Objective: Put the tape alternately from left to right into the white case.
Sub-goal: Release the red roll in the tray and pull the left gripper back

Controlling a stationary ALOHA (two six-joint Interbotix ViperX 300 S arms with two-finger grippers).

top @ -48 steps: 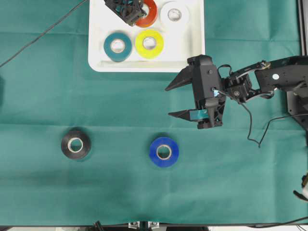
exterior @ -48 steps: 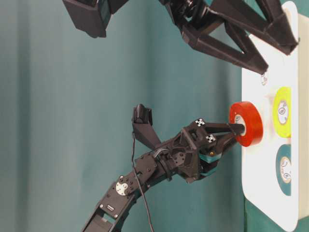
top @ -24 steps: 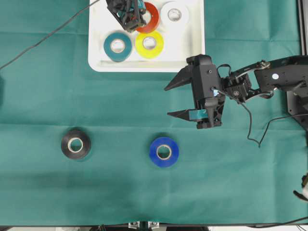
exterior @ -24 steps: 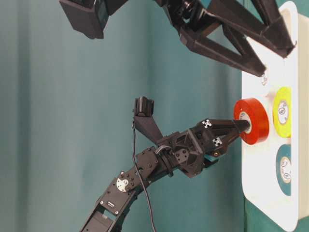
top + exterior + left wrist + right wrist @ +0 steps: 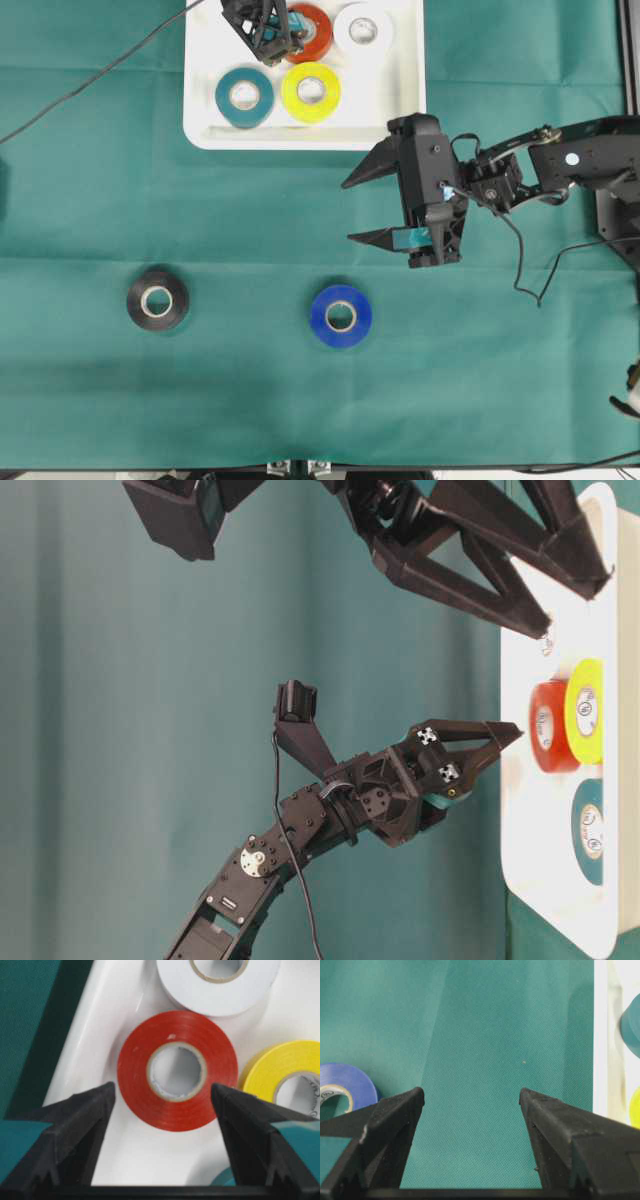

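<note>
White plastic, the case (image 5: pixel 402 95) sits at twelve o'clock on the green cloth (image 5: pixel 90 200) and holds four rolls: red (image 5: pixel 311 28) and white (image 5: pixel 362 28) in the far row, teal (image 5: pixel 244 95) and yellow (image 5: pixel 310 91) in the near row. The red roll lies flat, touching the yellow. Above it the left gripper (image 5: pixel 162 1105) stands wide open, one jaw on each side, holding nothing. The black roll (image 5: pixel 157 299) at eight o'clock and the blue roll (image 5: pixel 340 315) at six lie on the cloth. The right gripper (image 5: pixel 365 207) hovers at three o'clock, jaws spread, empty.
</note>
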